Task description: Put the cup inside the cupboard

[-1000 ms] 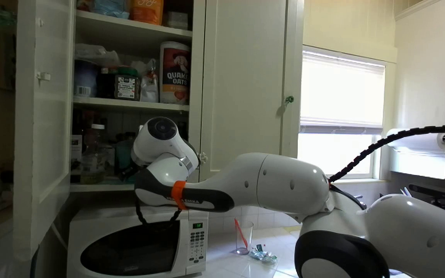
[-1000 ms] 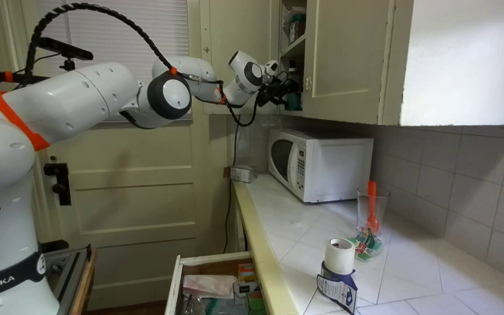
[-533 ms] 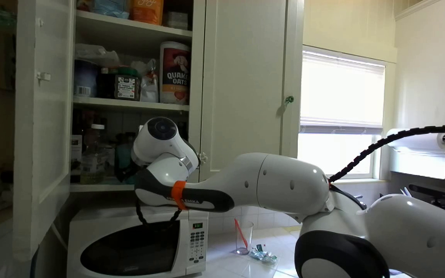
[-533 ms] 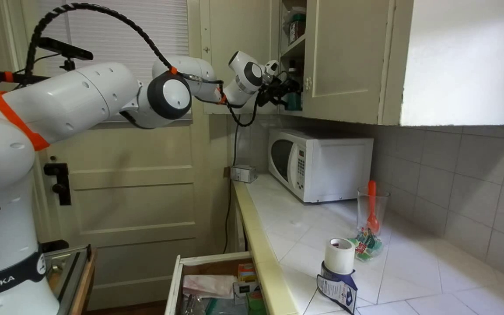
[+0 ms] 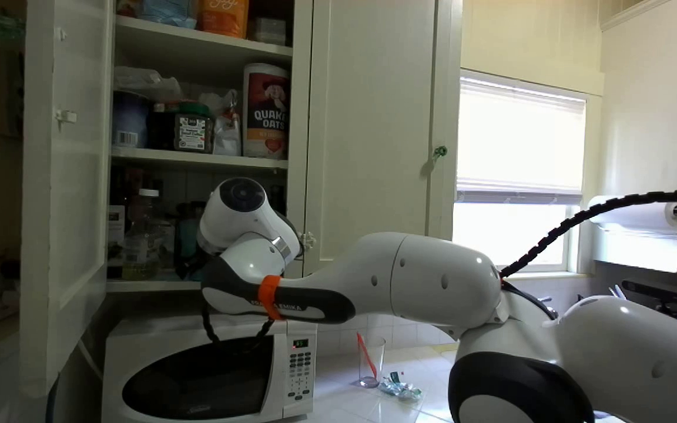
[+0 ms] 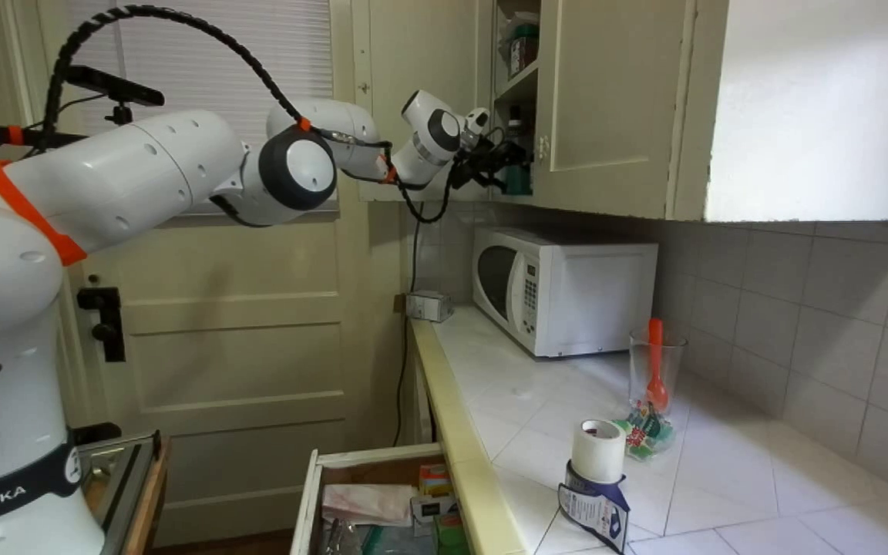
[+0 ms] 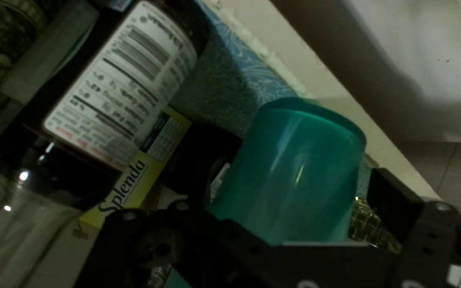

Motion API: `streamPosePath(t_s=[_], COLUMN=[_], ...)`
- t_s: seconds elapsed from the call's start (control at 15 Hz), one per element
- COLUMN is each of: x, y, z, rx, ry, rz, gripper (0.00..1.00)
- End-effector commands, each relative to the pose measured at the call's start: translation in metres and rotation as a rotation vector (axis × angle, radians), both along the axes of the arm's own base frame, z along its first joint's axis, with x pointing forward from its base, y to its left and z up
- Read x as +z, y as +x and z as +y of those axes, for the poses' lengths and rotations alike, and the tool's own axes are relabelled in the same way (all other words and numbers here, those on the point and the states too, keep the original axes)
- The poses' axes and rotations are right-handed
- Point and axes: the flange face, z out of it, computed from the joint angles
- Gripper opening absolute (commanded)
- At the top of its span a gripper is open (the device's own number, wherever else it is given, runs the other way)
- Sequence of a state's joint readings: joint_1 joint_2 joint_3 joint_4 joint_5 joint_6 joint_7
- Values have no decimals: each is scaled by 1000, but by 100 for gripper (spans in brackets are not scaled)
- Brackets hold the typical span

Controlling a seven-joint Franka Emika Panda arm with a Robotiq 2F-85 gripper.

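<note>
Wrist view caught the change that mattered: the gripper (image 7: 290, 204) had loosened around the cup (image 7: 294, 168). Its fingers (image 7: 394, 198) stood parted, a narrow gap showing along one flank of the cup; whether the far finger touched could not be told. In an exterior view, the dark fingers looked wider spread than a second earlier, while the arm (image 5: 421, 276) had shifted only slightly. That suggested the placing was done, leaving a careful withdrawal as the likely next need, since a brush could topple the cup.

The cup appeared to rest inside the cupboard (image 5: 300, 117), on its lowest shelf (image 7: 286, 48), close to the front edge and near a dark bottle (image 7: 126, 88) and a yellow Splenda box (image 7: 132, 184). Its long axis looked upright or nearly so, much like the bottle's, although it slanted across the wrist view, where the shelf end pointed toward the top. The narrower end seemed to face down; the mouth presumably pointed up, but the gripper hid it.
</note>
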State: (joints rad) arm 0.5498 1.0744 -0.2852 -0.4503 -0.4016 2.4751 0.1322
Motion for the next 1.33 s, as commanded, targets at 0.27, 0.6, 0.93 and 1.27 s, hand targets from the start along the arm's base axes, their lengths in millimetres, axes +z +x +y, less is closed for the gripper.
streamPosePath(t_s=[0.27, 0.6, 0.93, 1.27], x=[3, 9, 13, -2], y=[-13, -11, -3, 5], z=[18, 17, 3, -6], rx=[-88, -71, -61, -65], ry=[65, 104, 140, 166], rz=[21, -67, -157, -143], gripper=[100, 57, 56, 56])
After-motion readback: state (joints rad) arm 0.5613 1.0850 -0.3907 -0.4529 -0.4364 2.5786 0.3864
